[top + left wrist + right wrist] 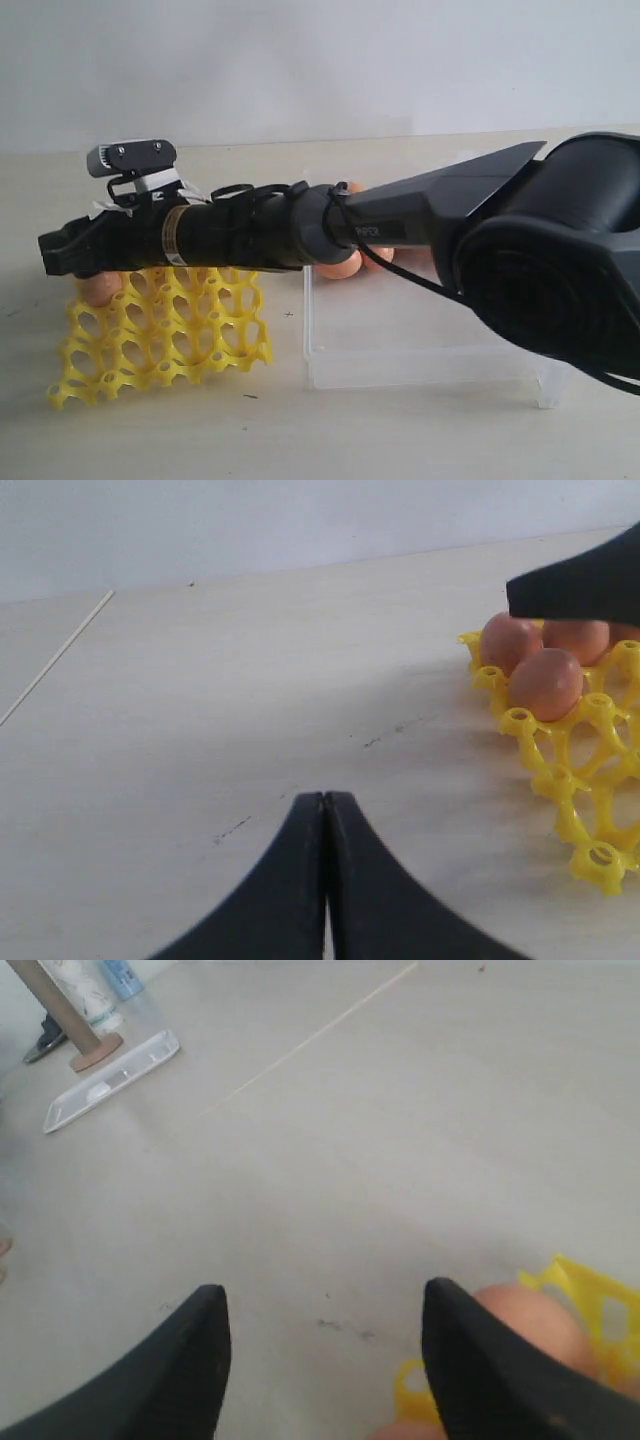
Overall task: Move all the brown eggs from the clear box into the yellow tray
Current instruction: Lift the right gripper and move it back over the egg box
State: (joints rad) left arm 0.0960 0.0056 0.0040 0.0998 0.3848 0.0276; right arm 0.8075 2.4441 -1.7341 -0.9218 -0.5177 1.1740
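The yellow tray (160, 330) lies on the table at the left, with a brown egg (100, 290) in a far-left cell. My right gripper (52, 255) reaches across the tray's far side. In the right wrist view this gripper (322, 1305) stands open with nothing between its tips, and an egg (530, 1325) and the tray's rim (600, 1300) lie beside one finger. The clear box (420, 345) stands right of the tray, with eggs (340, 263) at its back, partly hidden by the arm. My left gripper (325, 802) is shut and empty over bare table, with the tray (590, 780) and its eggs (545, 683) off to one side.
The right arm's bulky black body (560, 270) covers the box's right end. A white flat tray (110, 1080) and a bottle stand far off in the right wrist view. The right gripper's finger (590, 580) shows above the eggs in the left wrist view.
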